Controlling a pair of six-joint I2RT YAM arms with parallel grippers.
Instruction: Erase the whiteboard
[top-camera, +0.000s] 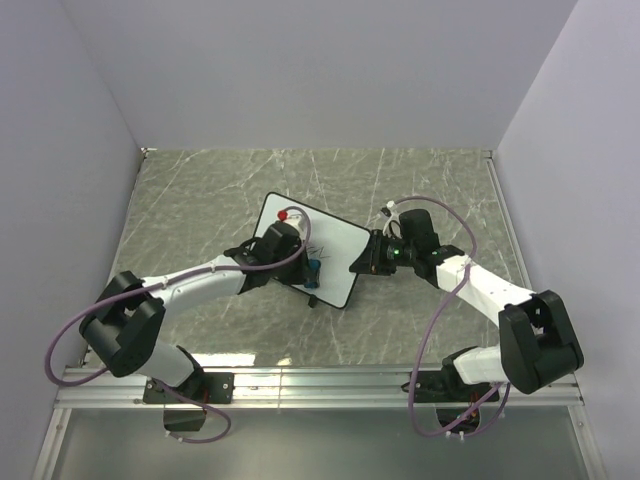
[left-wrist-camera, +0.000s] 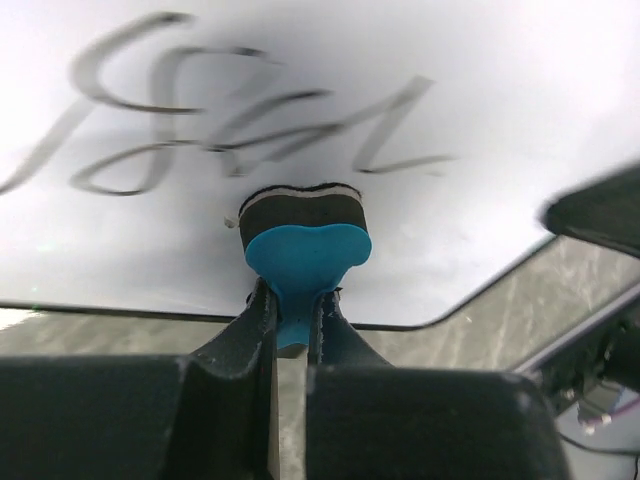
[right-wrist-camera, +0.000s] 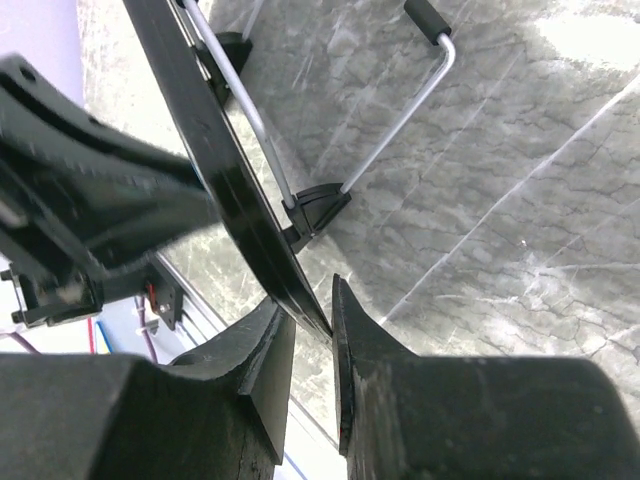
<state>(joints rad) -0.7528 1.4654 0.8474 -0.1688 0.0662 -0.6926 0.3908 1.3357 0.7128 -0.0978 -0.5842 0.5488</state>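
The whiteboard (top-camera: 335, 248) lies slanted at the table's middle, white with a black rim. A dark scribble (left-wrist-camera: 230, 130) shows on it in the left wrist view. My left gripper (top-camera: 305, 268) is shut on the blue eraser (left-wrist-camera: 305, 250), whose black felt face presses against the whiteboard (left-wrist-camera: 470, 90) just below the scribble. The eraser (top-camera: 313, 268) also shows in the top view near the board's near edge. My right gripper (top-camera: 360, 262) is shut on the board's right rim (right-wrist-camera: 235, 200), one finger on each side of the edge.
A small red object (top-camera: 284, 214) sits on my left gripper's mount, near the board's far corner in the top view. The board's wire stand and black feet (right-wrist-camera: 318, 205) show underneath. The marbled table (top-camera: 200, 200) is walled on three sides, with a metal rail (top-camera: 320, 378) at the near edge.
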